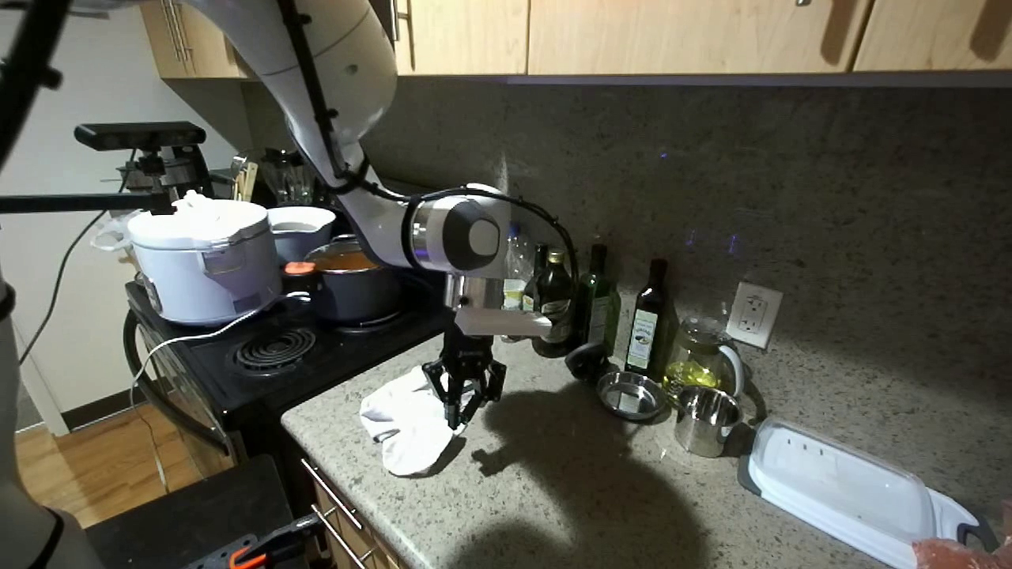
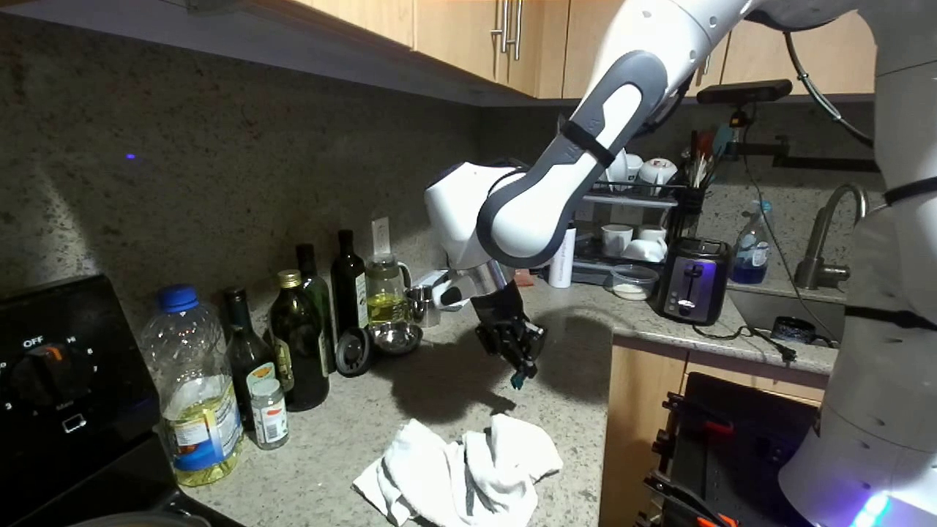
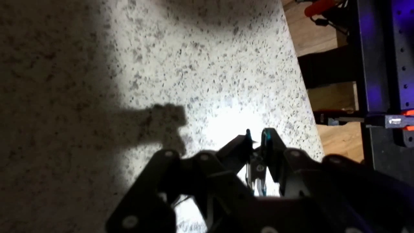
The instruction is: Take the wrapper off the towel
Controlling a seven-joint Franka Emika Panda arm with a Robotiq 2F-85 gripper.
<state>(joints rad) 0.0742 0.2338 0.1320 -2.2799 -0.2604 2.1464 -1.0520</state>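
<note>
See the white towel lying crumpled in loose folds on the speckled counter, near the stove and toward the counter's front edge rather than the wall. Find the black gripper over the same counter, pointing down, farther from the stove than the towel and, in an exterior view, hanging apart from it. Note the fingertips drawn close together in the wrist view. They are slightly parted; cannot tell whether grasping anything thin. Trace the white arm stretched out over the counter and bent downward to the gripper, with a broad dark shadow spread on the side of the towel away from the stove.

On the stove itself, find a white cooker, a pale pot and a dark pot. Just beside the stove, by the wall, spot a blue-capped plastic bottle and a small jar. Farther from the stove along the same wall, find a cluster of dark bottles, then a glass jug with yellow liquid, a shallow steel bowl and a steel cup. Well apart from the stove, make out a long white tray with dark grey ends, lying on the counter near the wall. Also well apart from the stove, see a black toaster, a rack bearing white cups, and the sink with a metal faucet beside it.
</note>
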